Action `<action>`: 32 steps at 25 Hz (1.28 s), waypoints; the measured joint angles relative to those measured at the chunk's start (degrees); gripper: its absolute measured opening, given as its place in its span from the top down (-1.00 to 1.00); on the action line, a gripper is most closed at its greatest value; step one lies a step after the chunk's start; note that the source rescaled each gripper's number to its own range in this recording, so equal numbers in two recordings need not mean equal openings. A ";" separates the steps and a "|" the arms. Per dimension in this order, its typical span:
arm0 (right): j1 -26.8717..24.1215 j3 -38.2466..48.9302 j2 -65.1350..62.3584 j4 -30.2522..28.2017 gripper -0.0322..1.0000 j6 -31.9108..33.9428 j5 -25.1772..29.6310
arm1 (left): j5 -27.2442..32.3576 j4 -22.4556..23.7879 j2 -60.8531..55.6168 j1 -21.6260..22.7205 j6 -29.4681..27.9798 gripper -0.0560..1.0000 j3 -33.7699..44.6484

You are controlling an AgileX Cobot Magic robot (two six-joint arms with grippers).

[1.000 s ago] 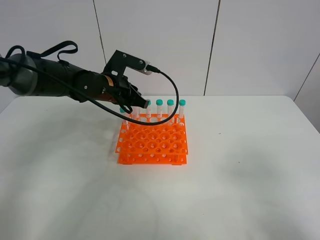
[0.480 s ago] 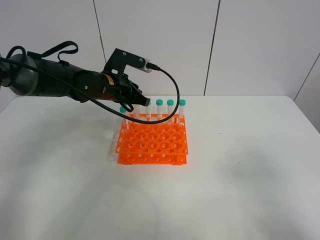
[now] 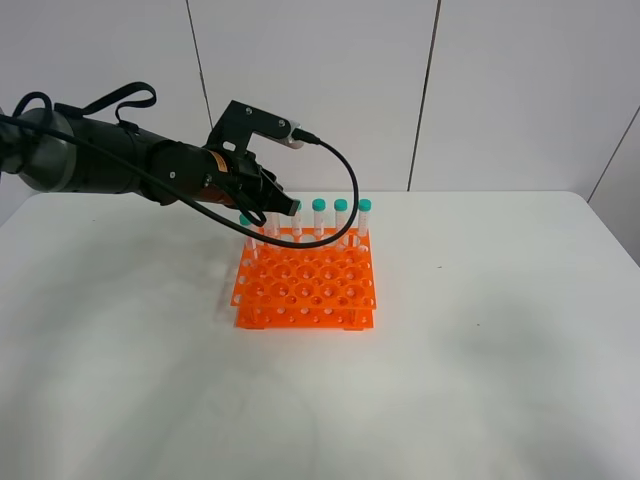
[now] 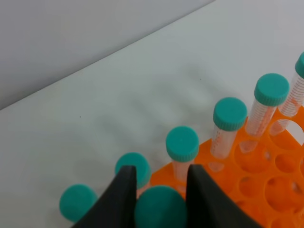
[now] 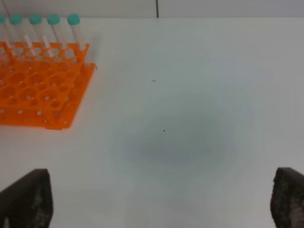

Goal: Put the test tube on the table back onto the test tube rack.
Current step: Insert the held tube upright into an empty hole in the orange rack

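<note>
The orange test tube rack [image 3: 305, 285] stands mid-table on the white table [image 3: 480, 330], with a row of teal-capped tubes [image 3: 341, 206] along its back edge. My left gripper [image 3: 283, 207] hovers over the rack's back-left corner. In the left wrist view its two black fingers [image 4: 121, 199] press both sides of the teal cap of the test tube [image 4: 160, 208], upright over the rack [image 4: 266, 175]; the gripper [image 4: 160, 168] hides the tube body. One more cap [image 3: 245, 219] shows just left of the gripper. My right gripper [image 5: 161, 199] is open and empty, far from the rack [image 5: 38, 95].
The left arm's black cable [image 3: 345, 190] loops over the back row of tubes. The white wall [image 3: 450, 90] rises right behind the table's back edge. Bare tabletop [image 5: 190, 118] lies to the right of the rack.
My left gripper has held still over the rack's back-left corner. The rack and the row of tubes have not moved.
</note>
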 joint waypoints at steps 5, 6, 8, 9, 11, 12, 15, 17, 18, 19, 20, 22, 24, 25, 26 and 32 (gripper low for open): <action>0.00 0.00 0.00 0.00 -1.00 0.00 0.00 | -0.30 0.00 0.00 0.00 0.00 0.89 0.00; 0.00 0.00 0.00 0.00 -1.00 0.00 0.00 | -0.30 0.00 0.00 0.00 0.00 0.89 0.00; 0.00 0.00 0.00 0.00 -1.00 0.00 0.00 | -0.30 0.00 0.00 0.00 0.00 0.89 0.00; 0.00 0.00 0.00 0.00 -1.00 0.00 0.00 | -0.30 0.00 0.00 0.00 0.00 0.89 0.00; 0.00 0.00 0.00 0.00 -1.00 0.00 0.00 | -1.02 0.00 0.00 0.00 0.00 0.89 0.05; 0.00 0.00 0.00 0.00 -1.00 0.00 0.00 | -1.16 0.00 0.00 0.00 0.00 0.89 0.11; 0.00 0.00 0.00 0.00 -1.00 0.00 0.00 | -1.57 0.00 0.00 0.00 0.00 0.89 0.66; 0.00 0.00 0.00 0.00 -1.00 0.00 0.00 | -2.03 0.00 0.00 0.00 0.00 0.89 1.38; 0.00 0.00 0.00 0.00 -1.00 0.00 0.00 | -2.27 0.00 0.00 0.00 0.00 0.89 1.86; 0.00 0.00 0.00 0.00 -1.00 0.00 0.00 | -2.61 0.00 0.00 0.00 0.00 0.89 2.28; 0.00 0.00 0.00 0.00 -1.00 0.00 0.00 | -2.80 0.00 0.07 0.00 0.00 0.89 2.43; 0.00 0.00 0.00 0.00 -1.00 0.00 0.00 | -3.43 0.00 0.19 0.00 0.00 0.89 2.61; 0.00 0.00 0.00 0.00 -1.00 0.00 0.00 | -3.91 0.00 0.27 0.00 0.00 0.89 2.61; 0.00 0.00 0.00 0.00 -1.00 0.00 0.00 | -3.96 0.00 0.33 0.00 0.00 0.89 2.61; 0.00 0.00 0.00 0.00 -1.00 0.00 0.00 | -3.96 0.00 0.31 0.00 0.00 0.89 2.61; 0.00 0.00 0.00 0.00 -1.00 0.00 0.00 | -3.96 0.00 0.31 0.00 0.48 0.89 2.61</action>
